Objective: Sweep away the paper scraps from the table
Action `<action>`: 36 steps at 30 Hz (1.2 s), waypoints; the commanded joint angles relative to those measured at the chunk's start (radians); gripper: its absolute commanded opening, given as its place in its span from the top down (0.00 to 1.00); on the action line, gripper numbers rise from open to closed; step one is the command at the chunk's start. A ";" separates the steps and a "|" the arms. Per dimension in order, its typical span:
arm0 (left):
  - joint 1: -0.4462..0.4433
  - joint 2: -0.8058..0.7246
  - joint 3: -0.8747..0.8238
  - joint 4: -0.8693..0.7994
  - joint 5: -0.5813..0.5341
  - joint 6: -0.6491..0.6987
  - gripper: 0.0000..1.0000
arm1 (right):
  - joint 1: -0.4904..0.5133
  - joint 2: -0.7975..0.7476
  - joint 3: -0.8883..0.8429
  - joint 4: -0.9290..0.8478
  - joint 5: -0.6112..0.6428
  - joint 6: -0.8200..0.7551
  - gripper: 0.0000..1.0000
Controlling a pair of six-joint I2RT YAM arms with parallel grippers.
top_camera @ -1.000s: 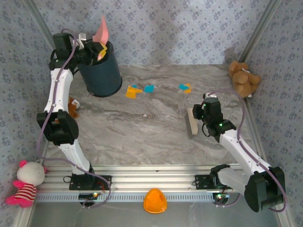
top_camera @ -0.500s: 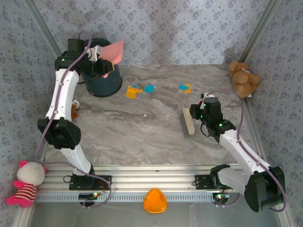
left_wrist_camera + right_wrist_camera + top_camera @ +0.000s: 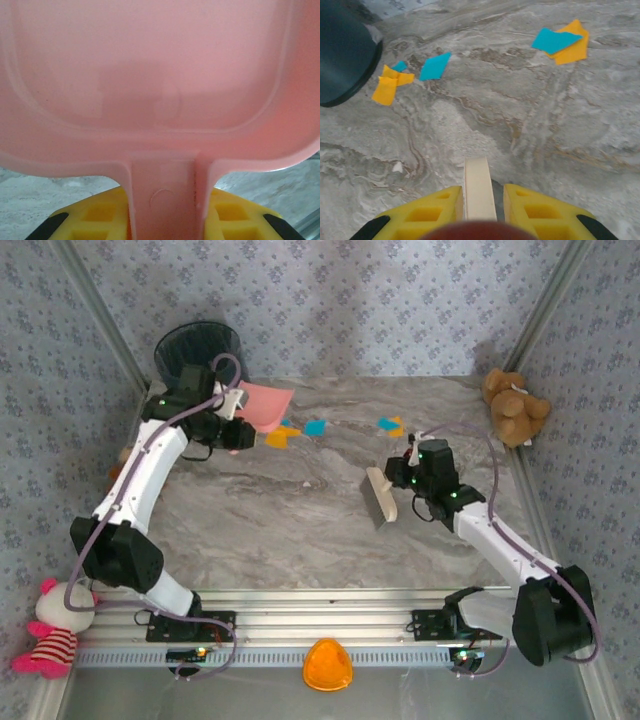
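Observation:
Orange and cyan paper scraps lie on the marble table (image 3: 300,520) at the back: one cluster (image 3: 280,435), a cyan bit (image 3: 315,427) and a pair (image 3: 390,425). My left gripper (image 3: 235,418) is shut on the handle (image 3: 162,195) of a pink dustpan (image 3: 265,403), whose pan sits just left of the first cluster. My right gripper (image 3: 402,482) is shut on a beige brush (image 3: 380,498), right of centre and nearer than the scraps. In the right wrist view the brush handle (image 3: 479,185) sits between the yellow fingers, with scraps ahead (image 3: 435,66) (image 3: 562,42).
A dark round bin (image 3: 198,348) stands at the back left corner. A brown teddy bear (image 3: 515,405) sits at the right edge, and a white and pink plush doll (image 3: 55,625) at the near left. An orange dome (image 3: 328,665) lies below the ribbed rail (image 3: 320,625).
My left arm has swung the dustpan from above the bin down and right over the table beside the scraps. My right gripper has carried the brush leftward. The bin now shows less covered.

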 commanded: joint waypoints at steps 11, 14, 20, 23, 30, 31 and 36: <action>-0.048 -0.115 -0.129 0.075 -0.128 0.074 1.00 | 0.066 0.226 0.216 0.190 -0.129 0.091 1.00; -0.048 -0.148 -0.172 0.114 -0.135 0.057 1.00 | 0.070 0.309 0.284 0.222 -0.161 0.121 1.00; -0.046 -0.197 -0.228 0.175 -0.182 0.052 1.00 | 0.076 0.507 0.467 0.284 -0.230 0.206 1.00; -0.046 -0.211 -0.248 0.194 -0.213 0.042 1.00 | 0.079 0.614 0.572 0.312 -0.261 0.275 1.00; -0.044 -0.214 -0.263 0.210 -0.221 0.034 1.00 | 0.090 0.835 0.779 0.375 -0.321 0.402 1.00; -0.044 -0.214 -0.263 0.211 -0.220 0.033 1.00 | 0.093 0.864 0.807 0.374 -0.319 0.412 1.00; -0.040 -0.206 -0.263 0.213 -0.219 0.015 1.00 | 0.108 0.970 0.936 0.314 -0.295 0.426 1.00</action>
